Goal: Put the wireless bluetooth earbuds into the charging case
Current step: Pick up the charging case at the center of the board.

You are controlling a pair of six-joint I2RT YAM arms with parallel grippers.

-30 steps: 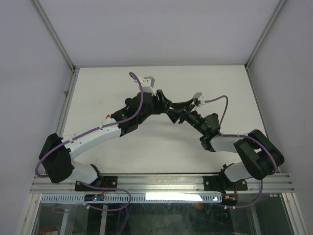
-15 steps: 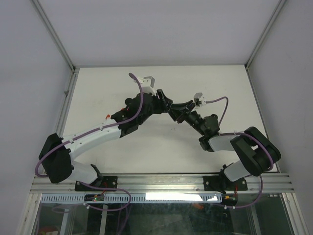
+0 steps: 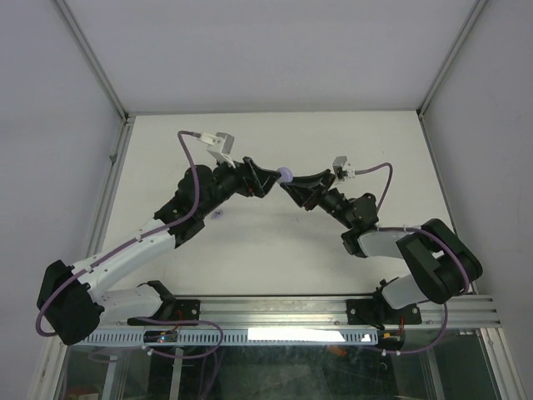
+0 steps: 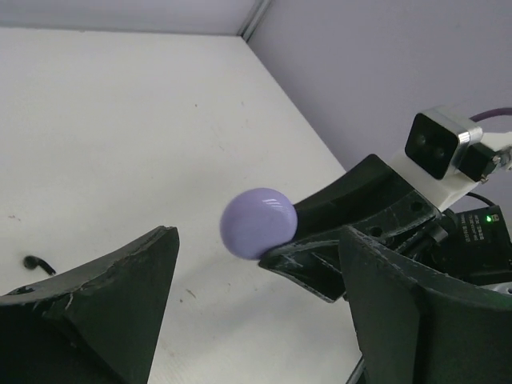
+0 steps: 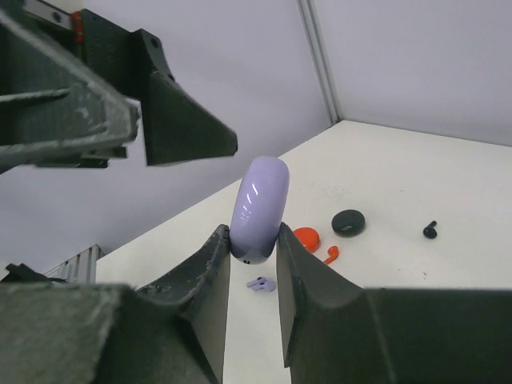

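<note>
**Purple case held in the air, earbuds not yet in**

Top view: the right gripper (image 3: 291,183) is clamped on the purple charging case (image 3: 286,174) and holds it above the table (image 3: 333,142). The left gripper (image 3: 265,180) stands just beside it with its jaws spread and nothing between them.

Left wrist view: the case sits pinched at the tips of the right arm's fingers, framed by the left gripper's wide-open fingers but apart from both. A black earbud (image 4: 34,262) lies on the table below.

Right wrist view: the case stands on edge between the closed fingers (its lid looks shut, though the seam is hard to make out). Down on the table lie a purple earbud (image 5: 260,283), a red earbud (image 5: 330,254) beside a red case (image 5: 306,238), and a black case (image 5: 348,222).

Judging by this, no bud is seated; opening the case and every insertion remain.
</note>
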